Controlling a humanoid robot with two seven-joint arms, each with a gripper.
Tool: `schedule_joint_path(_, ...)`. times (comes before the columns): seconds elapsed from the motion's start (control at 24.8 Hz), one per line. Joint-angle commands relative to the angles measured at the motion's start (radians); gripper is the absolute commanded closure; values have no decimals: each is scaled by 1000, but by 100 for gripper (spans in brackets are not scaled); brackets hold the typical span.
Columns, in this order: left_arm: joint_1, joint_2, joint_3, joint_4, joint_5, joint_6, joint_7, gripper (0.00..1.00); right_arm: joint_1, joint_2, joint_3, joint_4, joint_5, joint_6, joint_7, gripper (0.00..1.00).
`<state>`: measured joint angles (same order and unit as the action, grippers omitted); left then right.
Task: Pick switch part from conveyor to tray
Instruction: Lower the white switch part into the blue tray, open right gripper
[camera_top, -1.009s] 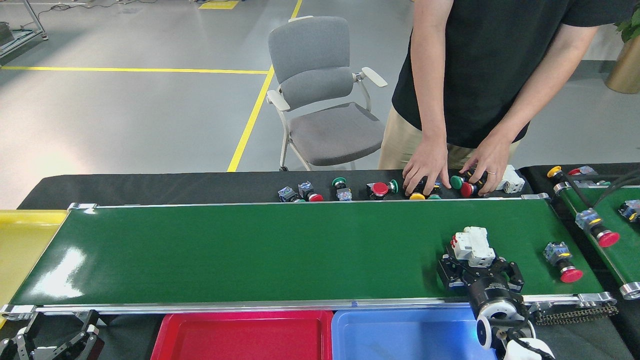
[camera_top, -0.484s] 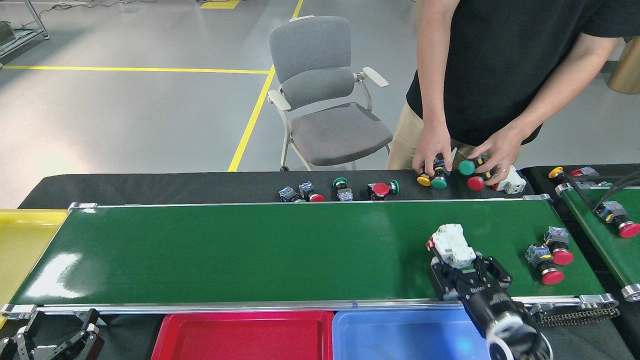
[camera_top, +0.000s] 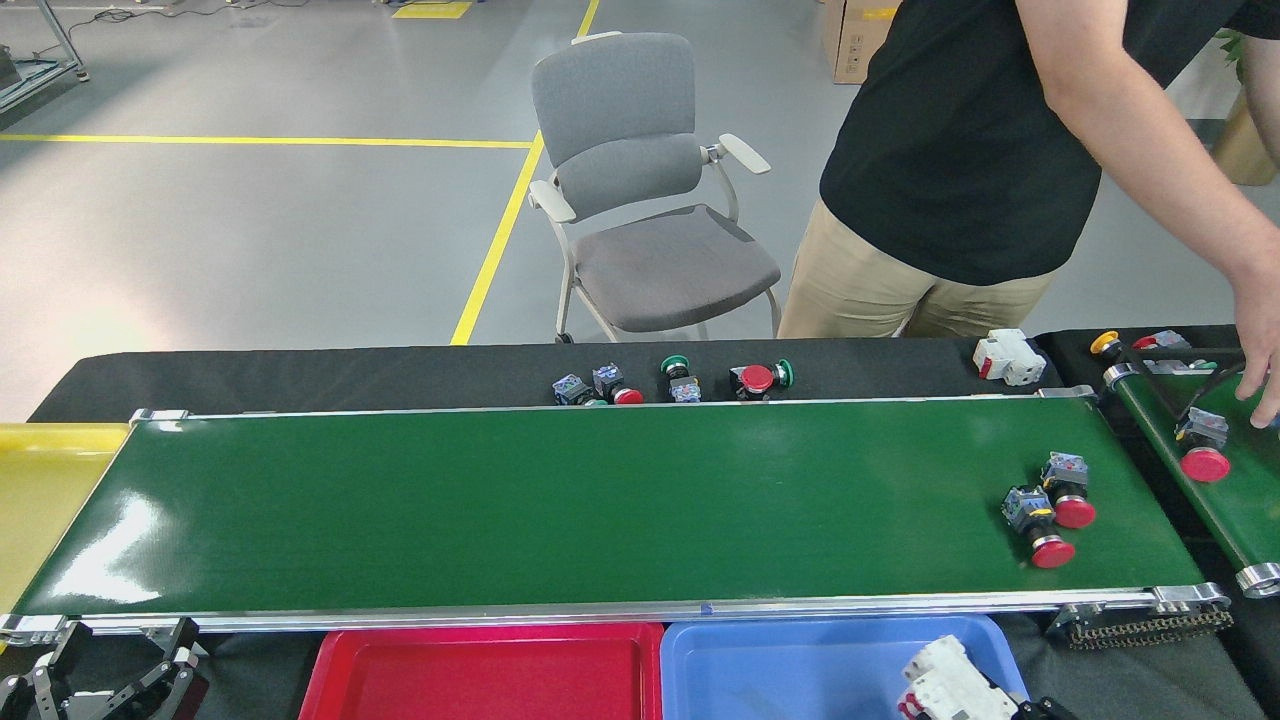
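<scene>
The conveyor (camera_top: 550, 500) runs across the middle of the head view. Two red-capped switch parts (camera_top: 1040, 522) lie side by side near its right end. A white switch part (camera_top: 945, 685) hangs tilted over the blue tray (camera_top: 790, 665) at the bottom edge, with my right gripper (camera_top: 1030, 708) shut on it; only a dark sliver of that gripper shows. My left gripper (camera_top: 110, 680) sits low at the bottom left, below the belt's rail, fingers spread and holding nothing.
A red tray (camera_top: 480, 670) adjoins the blue one, and a yellow bin (camera_top: 40, 490) sits at the belt's left end. Several push buttons (camera_top: 680, 380) and a white breaker (camera_top: 1010, 357) lie behind the belt. A person's hand (camera_top: 1262, 385) rests on the smaller right belt (camera_top: 1235, 505).
My right gripper carried the white switch part off the belt, down over the blue tray. The person's hands left the back table and one moved to the small belt. A second red-capped part arrived.
</scene>
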<state>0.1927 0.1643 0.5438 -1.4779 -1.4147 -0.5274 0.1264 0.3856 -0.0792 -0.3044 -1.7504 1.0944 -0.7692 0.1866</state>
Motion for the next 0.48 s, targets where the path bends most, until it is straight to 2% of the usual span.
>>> schedule_joint_path(0.0,-6,12,2,-8,3,-2,9,0,-4,-2,-12,-14,-7,-16,-1,2)
schedule_joint_path(0.12,-6,12,2,-8,3,-2,9,0,-25,21,-53,-18,-36,-16,-3,3)
schedule_joint_path(0.2,-6,11,2,-10,3,-2,9,0,-111,78,-67,-18,-37,8,-1,5)
schedule_joint_path(0.32,-6,11,2,-8,3,-2,9,0,-215,95,-64,-18,-19,182,-1,5)
schedule_joint_path(0.36,-6,11,2,-8,3,-2,9,0,-257,88,-58,-15,-1,249,-1,6)
schedule_joint_path(0.44,-7,9,-1,-10,3,-2,9,0,-303,105,-18,-9,99,375,-3,7)
